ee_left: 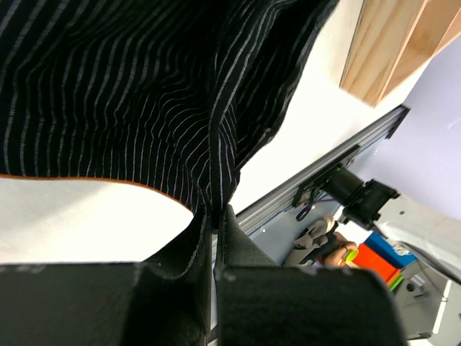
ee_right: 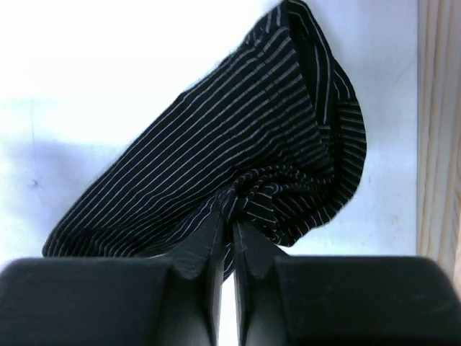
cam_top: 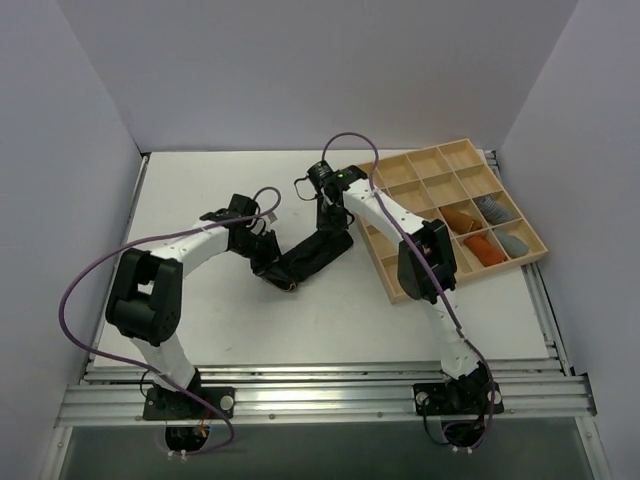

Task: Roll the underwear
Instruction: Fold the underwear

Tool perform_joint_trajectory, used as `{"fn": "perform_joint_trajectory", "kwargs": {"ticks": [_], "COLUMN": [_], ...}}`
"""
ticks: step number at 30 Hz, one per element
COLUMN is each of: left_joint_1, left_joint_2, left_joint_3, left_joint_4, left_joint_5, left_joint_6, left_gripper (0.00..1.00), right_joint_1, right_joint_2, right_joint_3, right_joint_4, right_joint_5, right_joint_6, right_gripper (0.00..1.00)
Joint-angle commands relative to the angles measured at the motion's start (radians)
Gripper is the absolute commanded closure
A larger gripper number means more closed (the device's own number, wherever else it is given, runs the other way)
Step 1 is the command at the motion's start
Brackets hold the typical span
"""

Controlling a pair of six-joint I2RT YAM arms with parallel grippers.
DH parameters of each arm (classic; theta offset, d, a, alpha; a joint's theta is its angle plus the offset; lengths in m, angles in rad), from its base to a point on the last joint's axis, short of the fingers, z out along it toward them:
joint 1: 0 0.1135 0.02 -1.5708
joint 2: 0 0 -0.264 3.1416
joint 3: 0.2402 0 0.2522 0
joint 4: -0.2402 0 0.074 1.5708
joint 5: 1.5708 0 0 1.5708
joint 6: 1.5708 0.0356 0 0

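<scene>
The underwear [cam_top: 312, 255] is a black garment with thin pale stripes, stretched slantwise on the white table [cam_top: 200, 300] between my two grippers. My left gripper [cam_top: 268, 262] is shut on its lower left end; in the left wrist view the striped fabric [ee_left: 144, 94] runs down into the pinched tips [ee_left: 215, 210], with an orange edge along the hem. My right gripper [cam_top: 333, 212] is shut on the upper right end; in the right wrist view the cloth [ee_right: 238, 144] bunches at the closed tips [ee_right: 230, 209].
A wooden tray of compartments [cam_top: 430, 165] lies at the right, close to the right arm. Orange rolls [cam_top: 482, 248] and grey rolls [cam_top: 512, 243] fill its right-hand cells. The tray's wooden edge [ee_right: 439, 130] shows beside the garment. White walls enclose the table.
</scene>
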Motion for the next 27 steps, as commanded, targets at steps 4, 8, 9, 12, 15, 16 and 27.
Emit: {"fn": "perform_joint_trajectory", "kwargs": {"ticks": [4, 8, 9, 12, 15, 16, 27], "left_joint_1": [0.079, 0.123, 0.130, 0.153, 0.168, 0.171, 0.168], "left_joint_2": [0.125, 0.162, 0.168, 0.204, 0.230, 0.233, 0.271], "left_joint_3": [0.100, 0.126, 0.130, 0.166, 0.215, 0.236, 0.310], "left_joint_4": [-0.023, -0.018, -0.020, -0.029, -0.041, -0.041, -0.093], "left_joint_5": [0.076, 0.095, 0.099, 0.115, 0.122, 0.125, 0.141], "left_joint_6": [0.065, 0.069, 0.070, 0.078, 0.078, 0.075, 0.101], "left_gripper": [0.98, 0.98, 0.98, 0.98, 0.98, 0.97, 0.98], "right_joint_1": [-0.041, -0.063, -0.066, -0.077, -0.075, -0.071, -0.011], "right_joint_2": [0.040, -0.001, -0.007, -0.015, -0.042, -0.059, -0.288], "right_joint_3": [0.091, 0.077, 0.070, 0.044, -0.011, -0.024, -0.418], "right_joint_4": [0.009, 0.033, 0.038, 0.039, 0.078, 0.091, 0.318], "right_joint_5": [-0.083, -0.064, -0.063, -0.055, -0.072, -0.070, -0.023], "right_joint_6": [-0.090, -0.101, -0.103, -0.120, -0.118, -0.114, 0.084], "right_gripper": [0.73, 0.69, 0.69, 0.68, 0.69, 0.69, 0.64]}}
